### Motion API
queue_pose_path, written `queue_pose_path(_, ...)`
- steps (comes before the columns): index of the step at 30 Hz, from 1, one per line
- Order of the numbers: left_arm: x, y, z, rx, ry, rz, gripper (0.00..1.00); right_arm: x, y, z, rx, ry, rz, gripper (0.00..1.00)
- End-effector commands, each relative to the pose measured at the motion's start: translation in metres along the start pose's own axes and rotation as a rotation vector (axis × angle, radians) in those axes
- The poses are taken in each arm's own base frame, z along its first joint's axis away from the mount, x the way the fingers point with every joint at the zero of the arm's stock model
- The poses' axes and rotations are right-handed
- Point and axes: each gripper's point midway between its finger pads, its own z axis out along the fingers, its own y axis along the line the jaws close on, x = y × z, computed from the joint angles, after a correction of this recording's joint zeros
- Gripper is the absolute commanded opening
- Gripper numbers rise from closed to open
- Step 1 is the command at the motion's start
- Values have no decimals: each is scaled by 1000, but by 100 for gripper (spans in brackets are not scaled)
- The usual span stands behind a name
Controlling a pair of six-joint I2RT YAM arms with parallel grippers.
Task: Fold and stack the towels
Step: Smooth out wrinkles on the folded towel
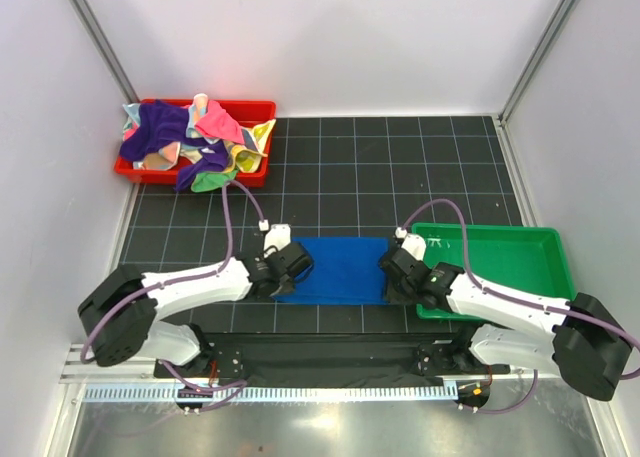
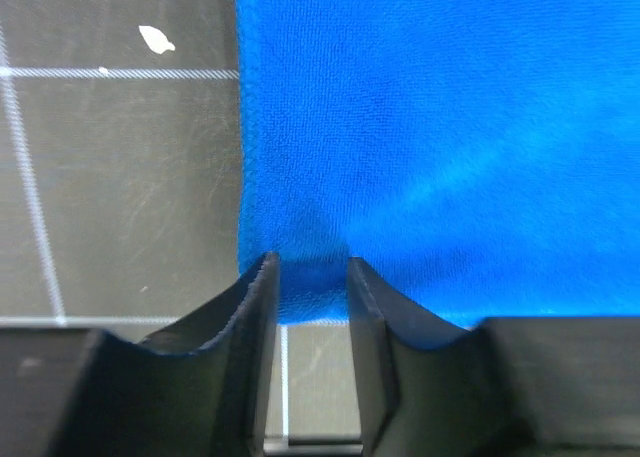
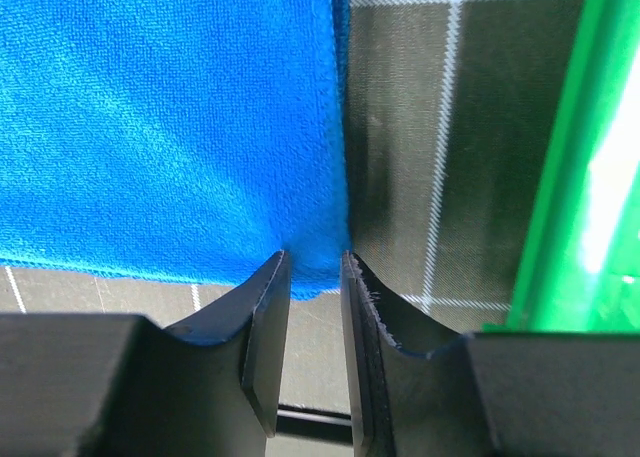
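A royal blue towel (image 1: 338,269) lies flat on the dark grid mat between my two arms. My left gripper (image 1: 288,263) is at the towel's near left corner. In the left wrist view its jaws (image 2: 310,269) stand a little apart, with the slightly puckered corner of the blue towel (image 2: 430,127) between the tips. My right gripper (image 1: 396,267) is at the near right corner. Its jaws (image 3: 315,261) also show a narrow gap, and the towel's (image 3: 160,117) corner sits between them. More towels (image 1: 185,137), purple, pink and patterned, lie heaped in the red tray.
The red tray (image 1: 258,107) stands at the back left by the wall. A green tray (image 1: 505,262) sits right of the blue towel, with its rim (image 3: 570,177) close beside my right gripper. White walls enclose the mat on three sides.
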Motion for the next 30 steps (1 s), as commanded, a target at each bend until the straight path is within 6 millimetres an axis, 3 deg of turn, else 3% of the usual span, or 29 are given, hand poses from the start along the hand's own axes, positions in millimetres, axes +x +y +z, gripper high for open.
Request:
queue_pose_path(1, -40, -10, -33, 56, -92, -33, 38, -29, 8, -20, 13, -73, -20, 35)
queue_pose_path(4, -71, -17, -57, 102, -164, -51, 42, -50, 17, -35, 9, -123, -33, 38)
queue_pose_path(8, -95, -27, -58, 158, -174, -70, 39, -74, 31, -42, 12, -162, -62, 41)
queue_pose_path(13, -108, -38, -22, 215, -116, -115, 32, -92, 56, -27, 11, -146, -117, 42)
queue_pose_path(17, -114, -35, 2, 220, -102, -120, 30, -99, 59, -25, 22, -140, -136, 44)
queue_pose_path(21, -118, -25, 19, 203, -103, -129, 31, -87, 41, -5, 59, -79, -131, 45)
queue_pose_path(25, -119, -14, 39, 184, -62, -148, 31, -59, 21, 14, 75, -10, -112, 44)
queue_pose_path(30, -110, -1, 71, 134, 7, -162, 29, -38, -1, 24, 109, 35, -90, 44)
